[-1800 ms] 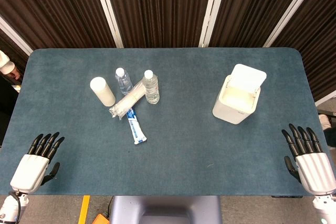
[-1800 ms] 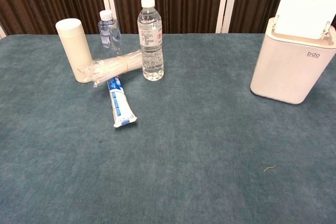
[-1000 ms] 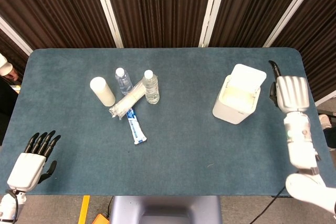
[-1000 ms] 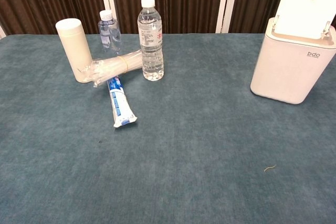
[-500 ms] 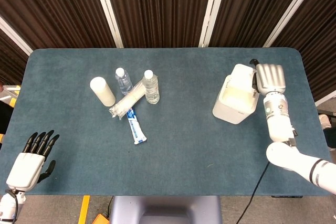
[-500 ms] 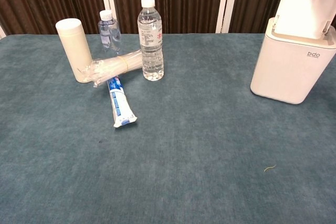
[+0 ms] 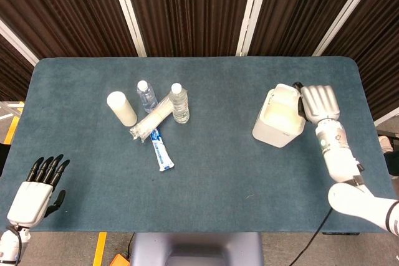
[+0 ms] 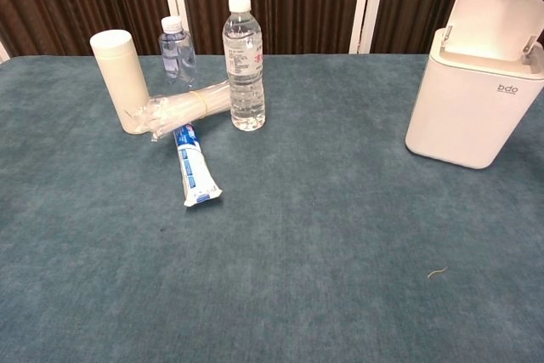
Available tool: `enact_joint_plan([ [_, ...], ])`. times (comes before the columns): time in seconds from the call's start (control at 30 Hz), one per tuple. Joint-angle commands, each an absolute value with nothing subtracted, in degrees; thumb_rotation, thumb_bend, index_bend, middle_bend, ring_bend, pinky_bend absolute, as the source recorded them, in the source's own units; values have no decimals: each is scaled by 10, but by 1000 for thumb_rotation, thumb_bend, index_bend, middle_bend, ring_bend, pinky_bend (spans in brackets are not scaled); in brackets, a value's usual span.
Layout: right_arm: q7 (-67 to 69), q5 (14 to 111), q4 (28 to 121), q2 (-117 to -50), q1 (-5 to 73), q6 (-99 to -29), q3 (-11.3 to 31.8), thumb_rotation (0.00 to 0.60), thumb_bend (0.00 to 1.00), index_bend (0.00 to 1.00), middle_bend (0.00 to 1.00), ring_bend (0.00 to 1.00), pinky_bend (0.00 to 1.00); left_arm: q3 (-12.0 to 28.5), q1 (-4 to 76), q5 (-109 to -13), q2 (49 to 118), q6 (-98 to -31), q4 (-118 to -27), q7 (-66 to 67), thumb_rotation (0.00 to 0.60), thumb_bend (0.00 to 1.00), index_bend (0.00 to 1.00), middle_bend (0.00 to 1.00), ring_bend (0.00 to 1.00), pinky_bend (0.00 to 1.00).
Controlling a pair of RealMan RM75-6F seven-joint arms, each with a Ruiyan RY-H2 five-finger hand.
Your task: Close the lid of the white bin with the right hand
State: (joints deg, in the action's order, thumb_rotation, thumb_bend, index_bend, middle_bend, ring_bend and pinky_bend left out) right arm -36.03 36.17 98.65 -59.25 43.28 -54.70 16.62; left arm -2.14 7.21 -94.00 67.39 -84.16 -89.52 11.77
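The white bin stands on the right part of the blue table; the chest view shows it at the right edge. Its lid is still raised on the back hinge, tipped a little forward over the opening. My right hand is just to the right of the lid, back of the hand up and fingers curled in, touching the lid's rear face. It holds nothing. In the chest view only a dark fingertip shows at the top right corner. My left hand hovers at the near left table edge, fingers spread and empty.
On the left half of the table stand a white cylinder, a small water bottle and a taller one. A plastic-wrapped sleeve and a blue-white tube lie beside them. A dark curtain hangs behind the table.
My right hand rose from the near right edge, moved to the right side of the bin and reached the lid, which now leans slightly further forward. The left hand drifted a little.
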Motion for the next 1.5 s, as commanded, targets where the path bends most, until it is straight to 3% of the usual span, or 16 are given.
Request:
enact_joint_plan([
  [0.03, -359, 410, 1024, -574, 414, -564, 134, 600, 883, 409, 1000, 1000, 1000, -22, 72, -941, 674, -841, -896, 119, 600, 471, 0, 0, 0, 0],
  [0.33, -394, 473, 1033, -609, 400, -583, 65, 600, 883, 401, 1000, 1000, 1000, -20, 73, -939, 673, -841, -895, 114, 600, 471, 0, 0, 0, 0],
  [0.7, -399, 476, 1000, -650, 399, -604, 50, 600, 882, 379, 1000, 1000, 1000, -20, 72, -940, 669, -844, -896, 108, 600, 470, 0, 0, 0, 0],
  [0.83, -325, 601, 1015, -642, 349, -711, 55, 600, 878, 207, 997, 949, 944, -19, 71, -942, 668, -850, -897, 106, 600, 470, 0, 0, 0, 0],
  [0.9, -287, 683, 1013, -642, 310, -779, 38, 600, 834, 79, 908, 806, 806, -19, 70, -944, 668, -852, -897, 106, 600, 471, 0, 0, 0, 0],
  [0.97, -266, 746, 1010, -639, 272, -828, 9, 600, 749, 10, 696, 629, 683, -20, 69, -947, 669, -853, -898, 108, 600, 471, 0, 0, 0, 0],
  [1.03, -254, 783, 1007, -635, 239, -858, -19, 600, 636, 0, 452, 418, 566, -21, 68, -949, 668, -856, -898, 107, 600, 471, 0, 0, 0, 0],
  [1.2, -199, 857, 943, -652, 151, -923, -84, 600, 504, 0, 101, 71, 293, -25, 64, -961, 669, -867, -899, 108, 600, 470, 0, 0, 0, 0],
  [1.27, -159, 872, 893, -676, 120, -942, -96, 600, 483, 0, 23, 8, 191, -27, 63, -965, 669, -869, -899, 108, 600, 471, 0, 0, 0, 0],
  [1.37, -156, 901, 881, -678, 115, -932, -106, 600, 446, 0, 0, 0, 52, -28, 62, -971, 669, -874, -897, 107, 600, 471, 0, 0, 0, 0],
  [1.5, -173, 907, 870, -688, 103, -933, -97, 600, 436, 0, 0, 0, 23, -28, 61, -972, 669, -876, -897, 103, 600, 470, 0, 0, 0, 0],
])
